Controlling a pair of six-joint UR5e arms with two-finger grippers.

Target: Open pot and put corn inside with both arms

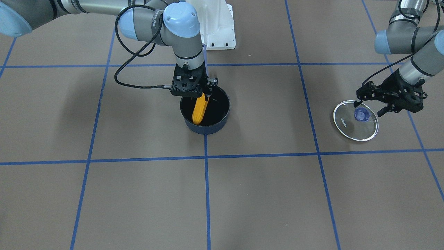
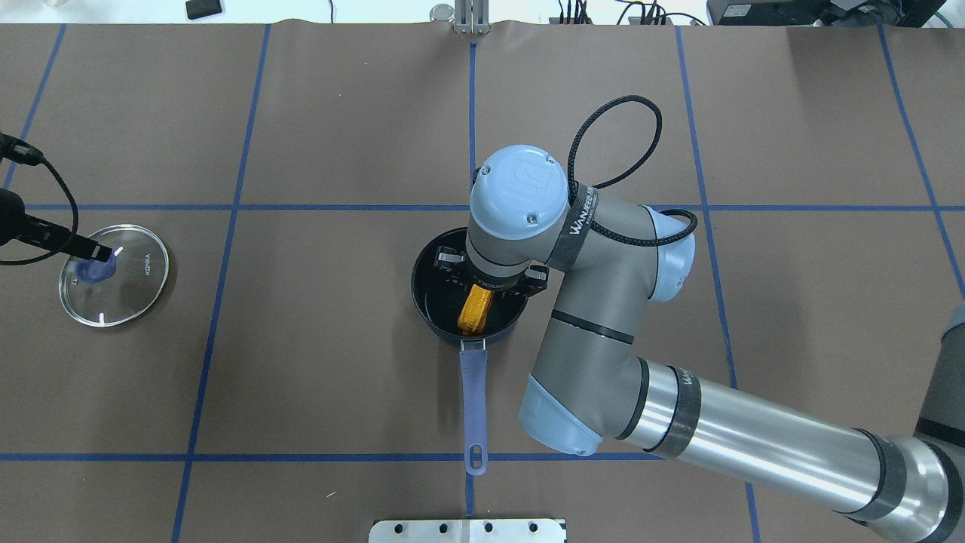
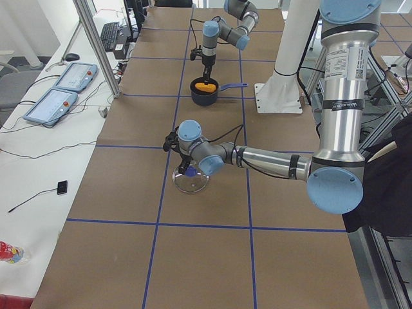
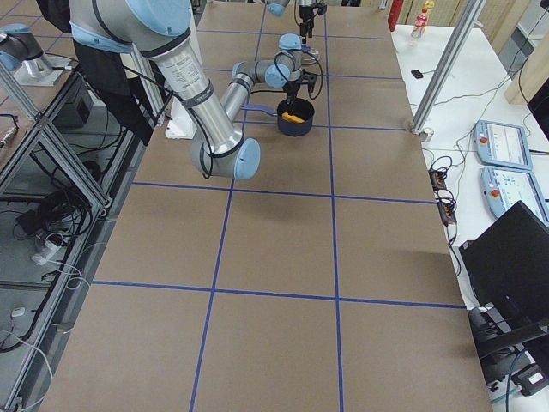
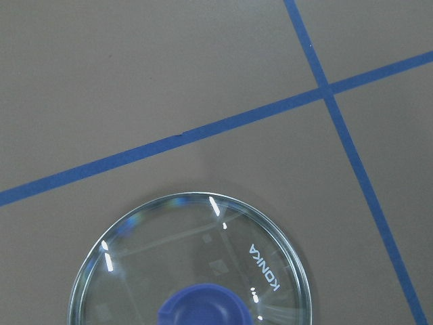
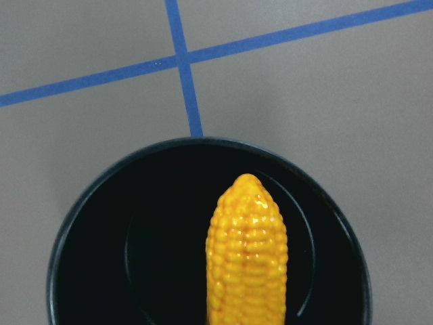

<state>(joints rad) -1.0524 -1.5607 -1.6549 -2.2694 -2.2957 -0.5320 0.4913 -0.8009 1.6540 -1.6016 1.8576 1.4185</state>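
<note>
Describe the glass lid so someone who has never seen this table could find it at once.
On the brown table with blue tape lines, look far to the robot's left, away from the dark pot at the centre. There the lid lies flat under the left gripper. It alone is clear glass, round, with a blue knob at its middle.

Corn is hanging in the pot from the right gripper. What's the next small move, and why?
Probably open the right gripper and release the corn. Its tapered tip is already inside the pot, so it should only drop a short way. The lid is off and lies well aside.
</note>
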